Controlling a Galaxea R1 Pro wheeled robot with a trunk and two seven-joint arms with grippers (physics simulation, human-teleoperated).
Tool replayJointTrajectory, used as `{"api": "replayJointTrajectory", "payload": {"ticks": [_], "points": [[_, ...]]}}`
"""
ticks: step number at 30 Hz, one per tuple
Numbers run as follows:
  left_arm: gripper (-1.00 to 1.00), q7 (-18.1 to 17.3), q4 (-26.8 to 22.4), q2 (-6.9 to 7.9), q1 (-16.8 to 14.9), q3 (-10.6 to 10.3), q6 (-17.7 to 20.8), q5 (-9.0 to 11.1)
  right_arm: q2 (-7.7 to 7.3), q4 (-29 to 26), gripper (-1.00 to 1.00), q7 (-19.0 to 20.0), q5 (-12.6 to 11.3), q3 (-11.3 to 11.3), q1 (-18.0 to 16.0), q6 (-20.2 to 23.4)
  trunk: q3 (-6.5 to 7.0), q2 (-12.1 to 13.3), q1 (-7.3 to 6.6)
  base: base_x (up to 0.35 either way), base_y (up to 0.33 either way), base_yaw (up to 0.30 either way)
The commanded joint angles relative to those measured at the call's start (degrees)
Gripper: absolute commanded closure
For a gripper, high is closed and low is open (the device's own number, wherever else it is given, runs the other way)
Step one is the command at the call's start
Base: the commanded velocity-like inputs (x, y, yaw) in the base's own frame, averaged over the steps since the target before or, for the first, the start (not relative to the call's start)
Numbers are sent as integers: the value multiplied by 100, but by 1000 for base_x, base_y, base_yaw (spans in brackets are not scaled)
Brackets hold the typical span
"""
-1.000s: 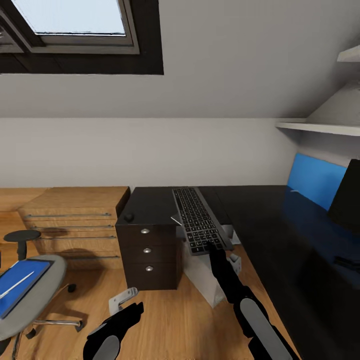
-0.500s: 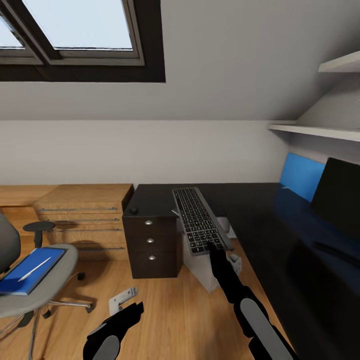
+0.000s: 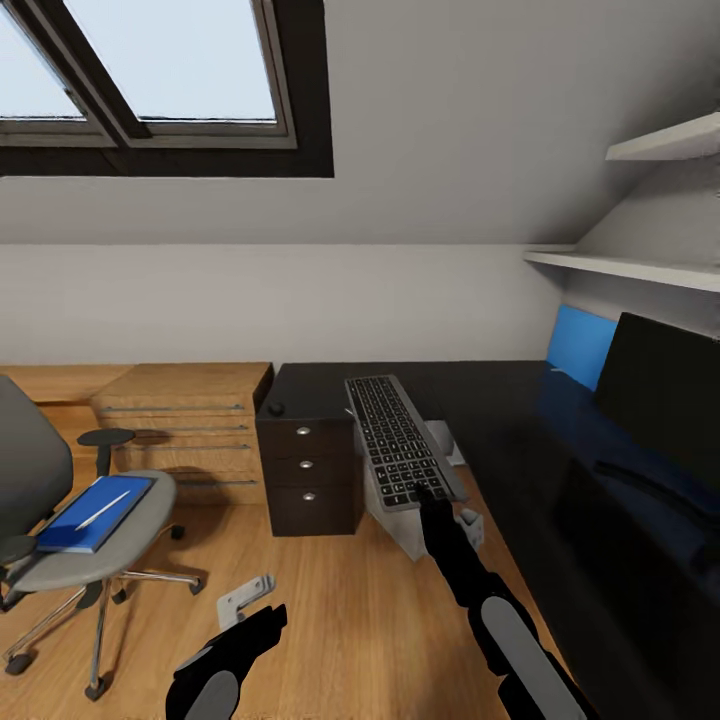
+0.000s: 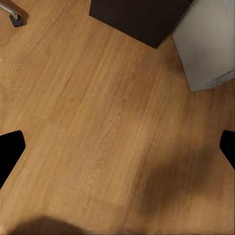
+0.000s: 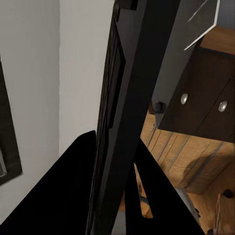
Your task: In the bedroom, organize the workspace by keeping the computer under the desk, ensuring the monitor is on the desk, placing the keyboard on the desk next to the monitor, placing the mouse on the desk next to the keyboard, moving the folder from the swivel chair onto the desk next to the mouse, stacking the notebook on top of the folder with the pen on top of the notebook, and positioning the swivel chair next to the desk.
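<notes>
My right gripper (image 3: 424,492) is shut on the near end of the keyboard (image 3: 396,438) and holds it in the air, slanting over the inner corner of the black desk (image 3: 500,420). In the right wrist view the keyboard (image 5: 125,98) is edge-on between my fingers. The light-grey computer (image 3: 400,525) stands on the floor below it. The monitor (image 3: 660,395) is on the desk at right. The small dark mouse (image 3: 276,408) lies above the drawers. At left, the swivel chair (image 3: 30,570) carries the blue folder (image 3: 90,520) with the white pen (image 3: 103,509) on it. The notebook is hidden. My left gripper (image 4: 117,152) hangs open over the floor.
A drawer unit (image 3: 308,470) with silver knobs closes the desk's left end, and a light wooden chest (image 3: 185,425) stands beside it against the wall. White shelves (image 3: 620,265) hang above the desk at right. Wooden floor (image 3: 330,610) lies between me, the chair and the desk.
The whole view has pulled back, so the camera moved: more of the chair and the monitor show. The keyboard stays in my right gripper, and both arms keep their places in the view.
</notes>
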Motion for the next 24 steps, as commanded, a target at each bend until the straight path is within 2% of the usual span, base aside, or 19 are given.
{"api": "replayJointTrajectory", "payload": {"ticks": [1, 4, 8, 10, 14, 17, 21, 24], "points": [[-100, 42, -9, 5, -6, -11, 14, 29, -17, -7, 100, -4, -62, 18, -6, -39, 12, 37, -26, -299, 0, 0], [-100, 42, -9, 5, -6, -6, 8, 27, -93, -7, 100, -4, -74, 17, -6, -31, 66, 157, -92, -152, 0, 0], [-100, 45, -9, 5, -6, -1, 5, 26, -113, -7, 100, -4, -78, 14, -6, -28, 137, 317, -179, -46, 0, 0], [-100, 53, -8, 5, -6, 1, -1, 16, -113, -3, 100, -14, -77, -13, -6, -31, 137, 317, -179, -13, 0, 0], [-100, 58, -7, 11, -6, 1, -14, -3, -112, 8, 100, -40, -78, -297, -6, -25, 137, 317, -179, -4, 0, 0], [-100, 48, -2, 14, -6, 1, -52, -5, -105, 68, 100, -78, -82, -616, -6, -13, 137, 317, -179, 0, 0, 0], [-100, 45, 43, 14, -6, 2, -87, -15, -105, 133, 100, -247, -95, -768, -6, 0, 137, 317, -179, -22, -121, 0], [-100, 45, 51, 14, -6, 2, -91, -25, -101, 320, 100, -377, -102, -780, -6, 6, 137, 317, -179, -66, -276, 0]]}}
